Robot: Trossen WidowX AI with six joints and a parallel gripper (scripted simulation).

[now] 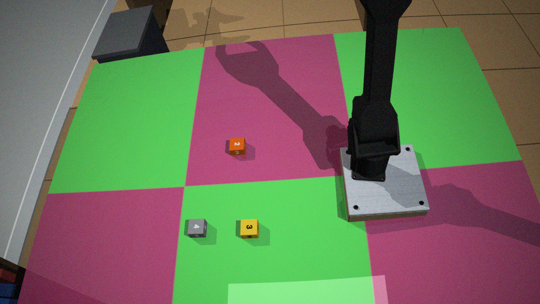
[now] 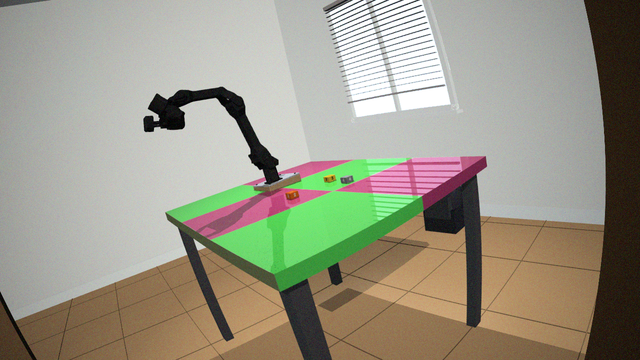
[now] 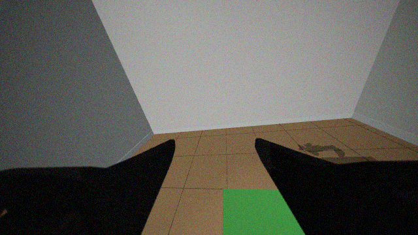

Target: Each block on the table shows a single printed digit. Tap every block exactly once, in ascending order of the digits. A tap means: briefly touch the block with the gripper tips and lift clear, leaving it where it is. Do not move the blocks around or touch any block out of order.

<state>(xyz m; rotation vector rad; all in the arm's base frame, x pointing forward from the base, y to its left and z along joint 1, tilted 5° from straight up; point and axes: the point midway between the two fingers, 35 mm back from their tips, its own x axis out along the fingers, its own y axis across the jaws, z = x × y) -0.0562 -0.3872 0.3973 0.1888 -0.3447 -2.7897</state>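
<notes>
My fingers: spread wide, nothing between the 2 tips of my gripper [image 2: 149,124] [image 3: 215,142]; they point to 9 o'clock in the exterior view.
My arm: raised from the base plate [image 1: 400,188] [image 2: 293,180], reaching to 10 o'clock in the exterior view, well apart from all 3 blocks.
Orange block 2 [image 1: 237,146] [image 2: 292,195]: on a magenta square of the table [image 1: 124,124] [image 2: 340,223], at 9 o'clock from my plate in the top view.
Yellow block 3 [image 1: 249,228] [image 2: 329,178]: on green, at 6 o'clock from orange; its digit's top points to 3 o'clock.
Gray block 4 [image 1: 197,228] [image 2: 346,179]: on green, at 9 o'clock from yellow, digit turned sideways.
Long axis: none; all 3 look cubic.
</notes>
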